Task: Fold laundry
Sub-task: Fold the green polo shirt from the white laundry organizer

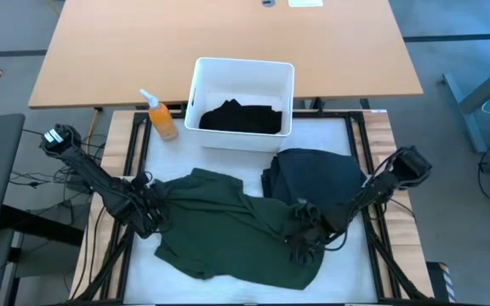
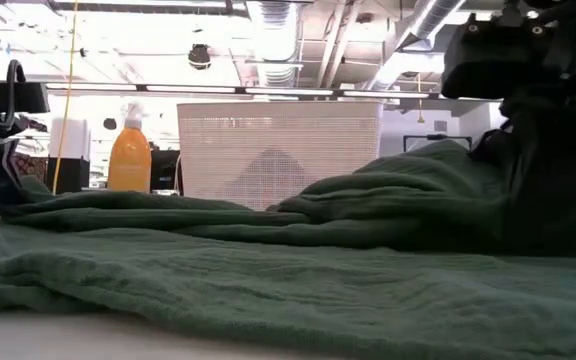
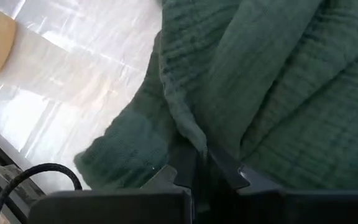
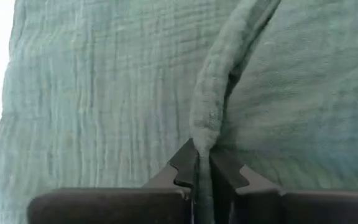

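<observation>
A: Where does the crumpled dark green cotton shirt lie on the white-covered work table?

B: It is spread across the near half of the table, between the two arms. Its long axis runs roughly from the left gripper to the right gripper. A folded dark charcoal garment rests just beside it on the right-arm side, and a black garment sits inside the white rectangular plastic bin farther back. An orange spray bottle stands beside that bin.

A: What are the fingers doing?

B: Each pair is pressed nearly together on a ridge of green fabric. In the left wrist view the left gripper pinches a hem edge. In the right wrist view the right gripper clamps a raised fold that runs straight away from its tips.

A: Which relation governs the coming move?

B: Both held points sit toward opposite ends of the shirt, and the bulk of the cloth lies between them and toward the near edge of the table. The right arm is clearly nearer the middle. In my judgement, the next action probably calls for lifting or drawing both ends together, so that the cloth spreads along that left-to-right axis rather than bunching.
</observation>
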Tool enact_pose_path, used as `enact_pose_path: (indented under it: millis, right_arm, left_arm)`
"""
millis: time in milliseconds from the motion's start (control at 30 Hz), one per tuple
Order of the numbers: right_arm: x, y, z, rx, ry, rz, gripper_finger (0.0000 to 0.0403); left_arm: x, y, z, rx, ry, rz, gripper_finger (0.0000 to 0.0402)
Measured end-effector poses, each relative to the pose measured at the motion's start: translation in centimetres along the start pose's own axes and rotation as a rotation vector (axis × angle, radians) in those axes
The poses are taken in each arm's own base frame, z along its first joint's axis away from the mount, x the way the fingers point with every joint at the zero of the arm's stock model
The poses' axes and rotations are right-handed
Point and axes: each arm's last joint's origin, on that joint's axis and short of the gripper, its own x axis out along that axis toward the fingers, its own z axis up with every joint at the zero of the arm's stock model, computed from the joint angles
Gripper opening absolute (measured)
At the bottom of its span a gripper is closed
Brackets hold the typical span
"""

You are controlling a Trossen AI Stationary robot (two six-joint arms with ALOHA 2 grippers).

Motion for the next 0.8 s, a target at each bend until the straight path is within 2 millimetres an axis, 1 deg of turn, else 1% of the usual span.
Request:
enact_pose_path:
  millis: [67, 200, 400, 567, 700, 800]
  right_arm:
    - [-0.2, -0.1, 0.1, 0.005, 0.005, 0.014, 0.0054]
    - [-1.3, -0.4, 0.2, 0.004, 0.03, 0.019, 0.0066]
    - [-3.6, -0.9, 0.2, -0.001, 0.049, 0.005, 0.0096]
    - [-5.8, -1.2, 0.5, 0.005, 0.023, 0.027, 0.0132]
    - [-7.4, -1.3, 0.9, 0.017, -0.031, 0.07, 0.0162]
    - [-7.9, -0.9, 1.5, 0.031, -0.102, 0.112, 0.0179]
  left_arm:
    - [0.0, 0.0, 0.0, 0.0, 0.002, -0.001, 0.0029]
    - [0.0, 0.0, 0.0, -0.002, 0.01, -0.005, 0.0076]
    - [-0.2, -0.2, 0.1, -0.003, 0.026, -0.022, 0.014]
    - [-2.0, -0.3, 1.6, -0.008, 0.004, -0.049, 0.0167]
    - [-4.0, 0.2, 3.1, -0.009, -0.055, -0.028, 0.0172]
    - [-5.4, 0.7, 4.2, -0.026, -0.121, 0.006, 0.0172]
